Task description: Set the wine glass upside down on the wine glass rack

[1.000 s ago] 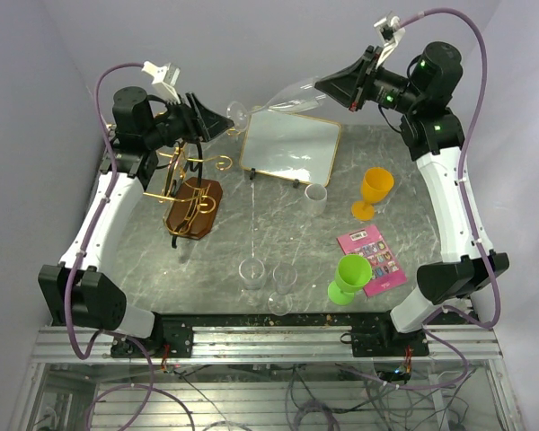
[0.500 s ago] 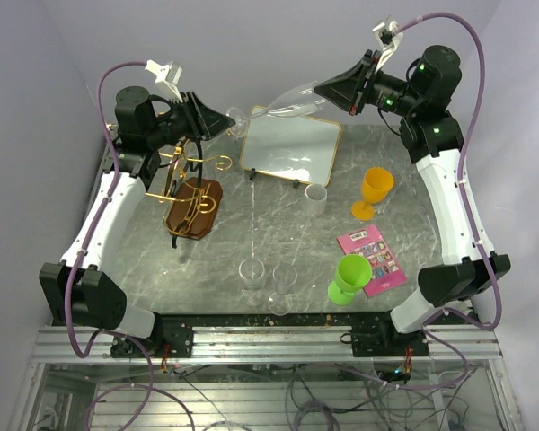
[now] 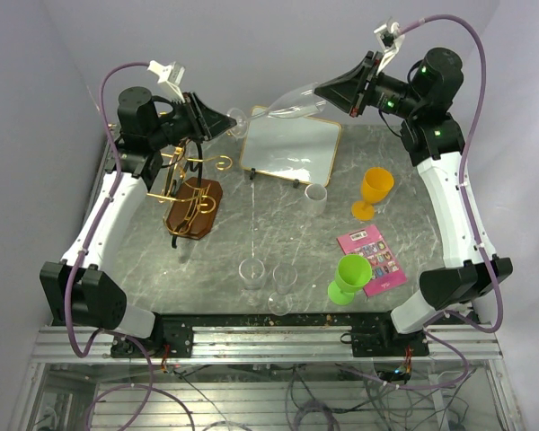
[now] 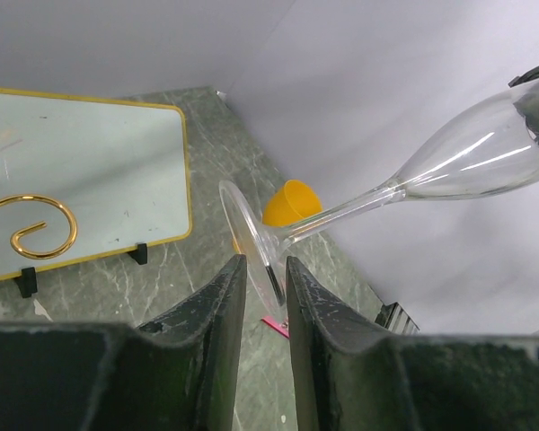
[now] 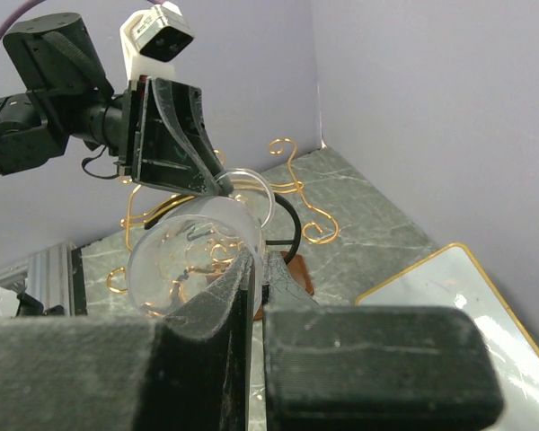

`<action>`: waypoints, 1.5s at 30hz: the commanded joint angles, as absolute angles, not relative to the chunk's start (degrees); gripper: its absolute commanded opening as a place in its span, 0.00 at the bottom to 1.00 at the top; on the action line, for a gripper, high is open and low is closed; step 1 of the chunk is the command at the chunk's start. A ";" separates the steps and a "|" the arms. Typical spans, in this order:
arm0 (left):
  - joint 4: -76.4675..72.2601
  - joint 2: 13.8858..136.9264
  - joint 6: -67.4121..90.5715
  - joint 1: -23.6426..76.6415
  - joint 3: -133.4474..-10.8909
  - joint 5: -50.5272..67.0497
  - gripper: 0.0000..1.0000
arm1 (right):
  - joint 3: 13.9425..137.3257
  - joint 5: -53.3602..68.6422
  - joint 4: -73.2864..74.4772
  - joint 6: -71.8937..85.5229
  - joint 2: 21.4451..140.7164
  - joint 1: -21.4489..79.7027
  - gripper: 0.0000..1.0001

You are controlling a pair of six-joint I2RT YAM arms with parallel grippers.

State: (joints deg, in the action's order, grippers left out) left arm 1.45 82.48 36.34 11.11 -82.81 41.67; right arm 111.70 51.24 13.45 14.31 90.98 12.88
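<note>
Your R gripper point(image 5: 256, 262) clamps the clear long-stemmed wine glass point(image 4: 467, 153) by the rim. L gripper point(image 4: 265, 269) jaws flank its foot point(image 4: 242, 215); can't tell if they're touching.

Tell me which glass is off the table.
The clear wine glass, lying sideways in mid-air between the left gripper and right gripper. The orange goblet, green goblet and other clear glasses stand on the table.
</note>
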 commanded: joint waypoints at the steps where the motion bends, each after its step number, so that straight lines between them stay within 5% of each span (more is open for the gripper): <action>1: -1.22 82.49 37.26 11.64 -81.96 42.89 0.34 | 111.02 51.59 10.42 14.80 88.86 13.17 0.00; 10: -1.27 81.64 36.51 11.94 -81.61 42.76 0.07 | 110.12 51.89 9.57 15.29 88.88 13.11 0.00; 14: -1.38 80.55 36.02 11.87 -81.00 41.59 0.07 | 109.28 53.26 9.68 13.91 88.69 13.10 0.03; 22: -0.05 79.07 37.61 6.13 -80.09 38.72 0.07 | 109.82 51.77 13.73 9.53 87.53 12.87 0.53; 30: 12.57 75.51 22.08 -2.66 -87.25 29.04 0.07 | 112.76 49.35 19.19 5.63 85.64 11.24 0.85; 39: 20.30 72.79 13.95 -13.39 -94.26 22.18 0.07 | 112.70 45.77 23.06 1.62 85.45 10.89 0.89; 45: 24.96 73.70 -3.39 -13.51 -100.65 5.12 0.07 | 112.23 42.20 27.98 -6.50 85.98 10.82 0.90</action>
State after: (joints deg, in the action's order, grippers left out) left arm 22.52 73.71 10.00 -13.30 -96.62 17.76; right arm 111.96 45.50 23.53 0.38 85.67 11.20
